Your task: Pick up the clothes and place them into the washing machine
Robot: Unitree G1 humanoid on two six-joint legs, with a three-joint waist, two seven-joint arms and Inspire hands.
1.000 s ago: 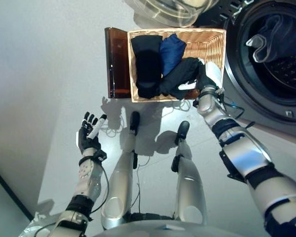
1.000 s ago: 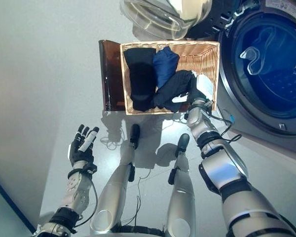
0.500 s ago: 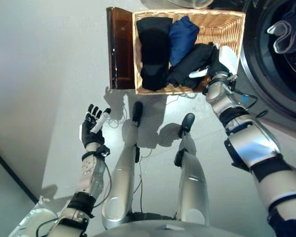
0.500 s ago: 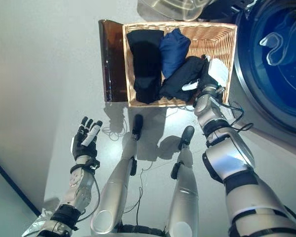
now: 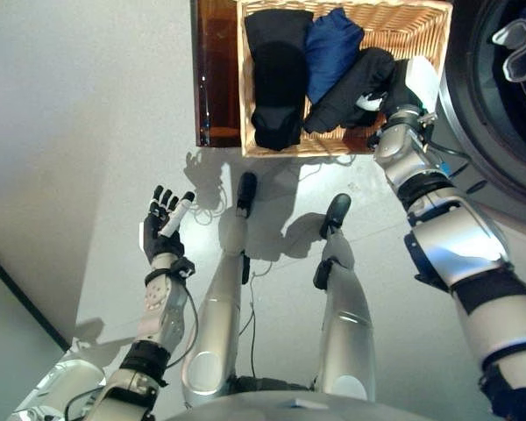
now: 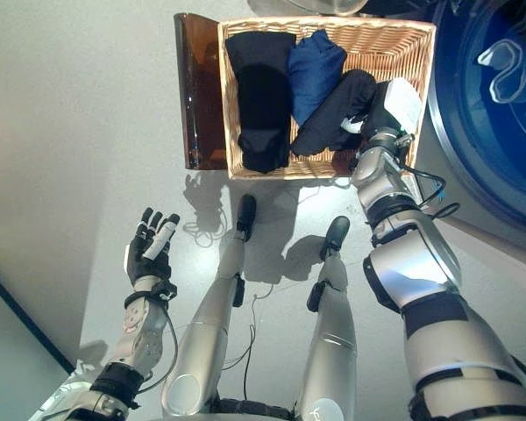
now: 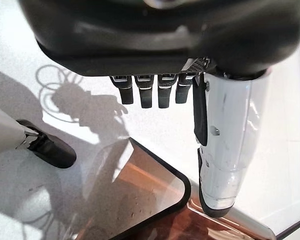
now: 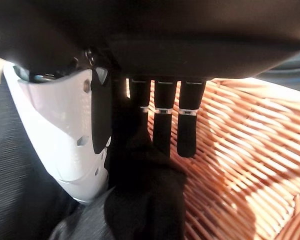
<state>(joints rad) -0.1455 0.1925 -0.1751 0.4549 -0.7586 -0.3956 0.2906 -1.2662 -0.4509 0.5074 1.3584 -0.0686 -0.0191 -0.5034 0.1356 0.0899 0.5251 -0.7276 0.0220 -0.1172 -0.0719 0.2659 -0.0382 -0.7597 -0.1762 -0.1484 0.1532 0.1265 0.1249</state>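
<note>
Pale floor (image 5: 88, 132) | wicker basket (image 6: 412, 39) | right hand (image 6: 394, 103) – seemingly pinching black garment (image 5: 346, 88) | left hand (image 5: 160, 230) – fingers straight

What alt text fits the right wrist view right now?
Close-up along the robot's right hand, its dark fingers and white-covered thumb reaching into a wicker basket. A fold of black cloth lies between thumb and fingers, on more dark clothing; the fingers look nearly straight, not clearly clamped.
</note>
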